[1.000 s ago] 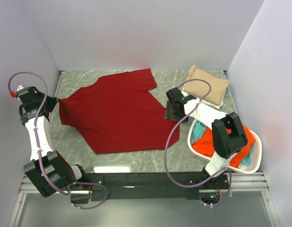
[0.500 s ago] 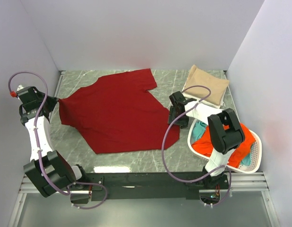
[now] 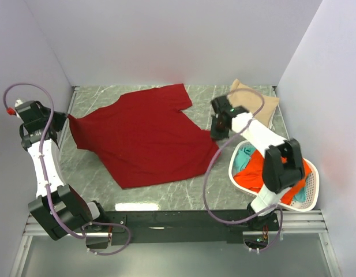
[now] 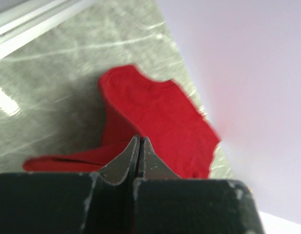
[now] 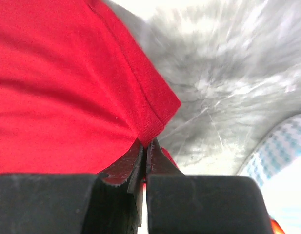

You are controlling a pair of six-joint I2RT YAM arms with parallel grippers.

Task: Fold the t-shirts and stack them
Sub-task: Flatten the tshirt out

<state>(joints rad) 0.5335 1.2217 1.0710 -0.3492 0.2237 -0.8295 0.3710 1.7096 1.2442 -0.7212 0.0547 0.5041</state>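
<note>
Stretching red shirt (image 3: pixel 146 135) flat on table (image 3: pixel 166 193), still unfolded. Its left corner pinched in clenched left claw (image 4: pixel 139 141), right hem corner pinched in clenched right claw (image 5: pixel 146 144). Folded tan shirt (image 3: pixel 255 104) at far right: one done. Left to do: orange shirt (image 3: pixel 253 179) and teal shirt (image 3: pixel 243 157), heaped in basket (image 3: pixel 310 193). Judged about a quarter through.

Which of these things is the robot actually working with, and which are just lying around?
Job: dark red t-shirt, folded tan t-shirt, orange-red t-shirt, teal t-shirt.
Lying about: white laundry basket, marbled table.
</note>
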